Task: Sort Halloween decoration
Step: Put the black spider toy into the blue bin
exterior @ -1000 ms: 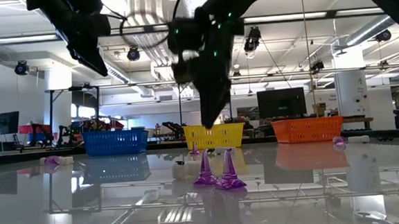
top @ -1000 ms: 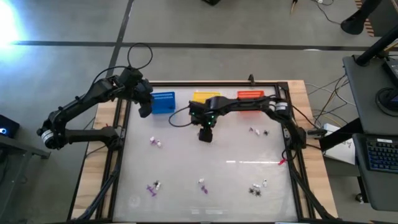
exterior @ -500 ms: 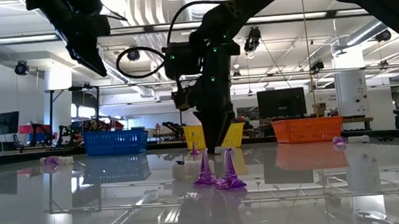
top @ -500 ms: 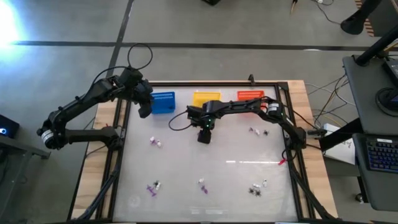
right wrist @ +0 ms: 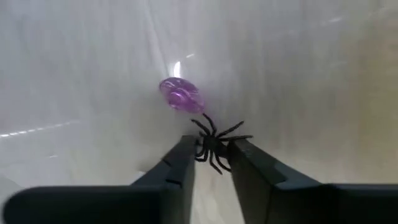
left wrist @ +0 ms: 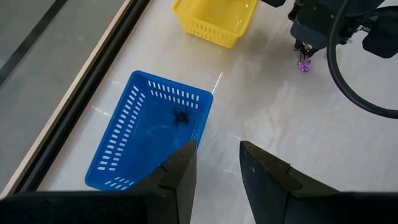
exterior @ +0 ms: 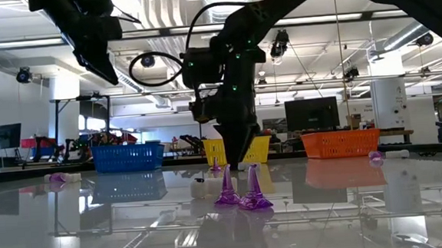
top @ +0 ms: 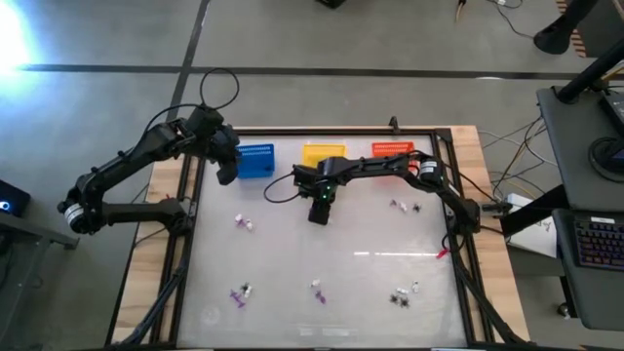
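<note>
Three mesh baskets are lined along the upper edge of the desk in the high view: a blue basket, a yellow basket and an orange-red basket. One black spider is seen inside the blue basket; the contents of the other two cannot be told.

The right gripper is lowered at upper centre of the desk, its fingers narrowed around a black spider trinket, with a purple trinket just beside it. The left gripper hangs over the blue basket, fingers parted, holding nothing.

Other trinkets are scattered near the desk's left, lower and right edges, leaving its middle open.
</note>
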